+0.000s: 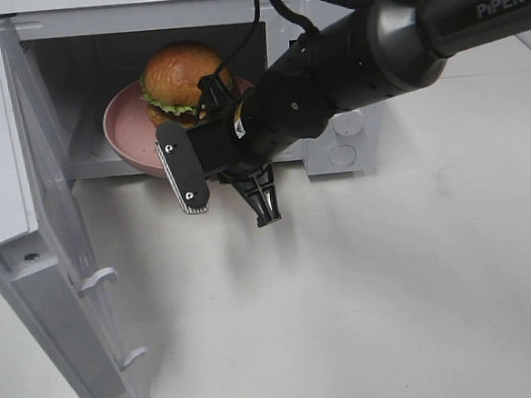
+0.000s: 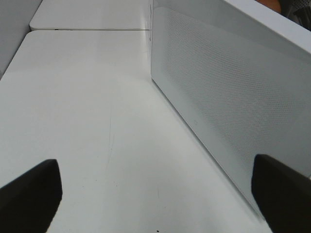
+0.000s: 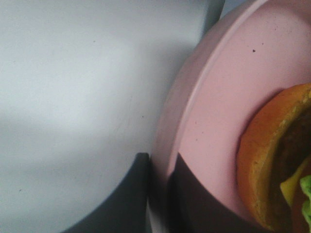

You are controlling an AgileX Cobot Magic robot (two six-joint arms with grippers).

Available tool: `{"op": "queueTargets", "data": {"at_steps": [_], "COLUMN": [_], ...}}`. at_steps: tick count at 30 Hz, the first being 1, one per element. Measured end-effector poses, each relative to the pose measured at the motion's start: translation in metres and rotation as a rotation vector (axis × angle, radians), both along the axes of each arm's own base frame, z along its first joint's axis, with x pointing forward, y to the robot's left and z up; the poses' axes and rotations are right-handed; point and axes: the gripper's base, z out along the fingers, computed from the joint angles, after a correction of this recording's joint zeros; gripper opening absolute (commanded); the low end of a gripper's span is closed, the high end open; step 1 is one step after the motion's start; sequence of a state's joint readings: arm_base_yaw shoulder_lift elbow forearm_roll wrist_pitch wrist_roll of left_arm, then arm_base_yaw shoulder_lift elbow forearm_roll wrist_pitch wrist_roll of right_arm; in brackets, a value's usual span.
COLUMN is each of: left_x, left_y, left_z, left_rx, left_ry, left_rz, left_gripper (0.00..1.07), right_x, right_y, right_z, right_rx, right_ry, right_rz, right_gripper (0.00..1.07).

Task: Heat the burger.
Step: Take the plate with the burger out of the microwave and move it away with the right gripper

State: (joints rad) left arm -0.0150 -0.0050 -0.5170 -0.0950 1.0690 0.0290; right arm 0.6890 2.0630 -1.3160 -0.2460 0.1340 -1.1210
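At far left in the overhead view, I saw the microwave door (image 1: 56, 268) swung wide open, its inner face turned toward the white table (image 1: 391, 299). The left gripper (image 2: 155, 194) showed only in its own wrist camera: both dark fingertips (image 2: 29, 194) stood at the opposite edges of the picture, spread fully apart with nothing between them, hovering over the bare tabletop just beside the perforated door panel (image 2: 218, 97).

Moving rightward, the microwave (image 1: 189, 13) cavity held the pink plate (image 1: 124, 127), whose front edge projected slightly past the sill. The burger (image 1: 181, 73) sat upright on this plate, inside the cavity.

To the right, the black arm marked PiPER (image 1: 400, 35) reached in from the upper right corner. The right gripper (image 3: 160, 194) was clamped on the near rim of the plate (image 3: 214, 121); in the wrist view I saw one finger on each side of the rim, with the bun's (image 3: 257, 155) underside, cheese and lettuce just beyond. The control panel (image 1: 343, 139) lay behind the arm.
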Motion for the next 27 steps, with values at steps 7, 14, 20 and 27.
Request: {"op": "queueTargets", "data": {"at_steps": [7,14,20,27], "left_x": [0.000,0.000,0.000,0.000], "left_y": [0.000,0.000,0.000,0.000], "left_z": [0.000,0.000,0.000,0.000], "left_rx": [0.000,0.000,0.000,0.000], "left_ry": [0.000,0.000,0.000,0.000], "left_rz": [0.000,0.000,0.000,0.000], "left_gripper": [0.98,0.98,0.98,0.98], "right_x": [-0.025,-0.050,-0.070,-0.095], "right_y": [-0.018,-0.036,-0.053,-0.075], "right_z": [0.007,0.013,0.016,0.020], "right_rx": [0.004,0.001,-0.017,-0.028], "right_ry": [-0.019,-0.026,-0.016,0.003], "right_rz": [0.035,0.060,0.069,0.060], "right_gripper": [0.00,0.00,0.00,0.00]}}
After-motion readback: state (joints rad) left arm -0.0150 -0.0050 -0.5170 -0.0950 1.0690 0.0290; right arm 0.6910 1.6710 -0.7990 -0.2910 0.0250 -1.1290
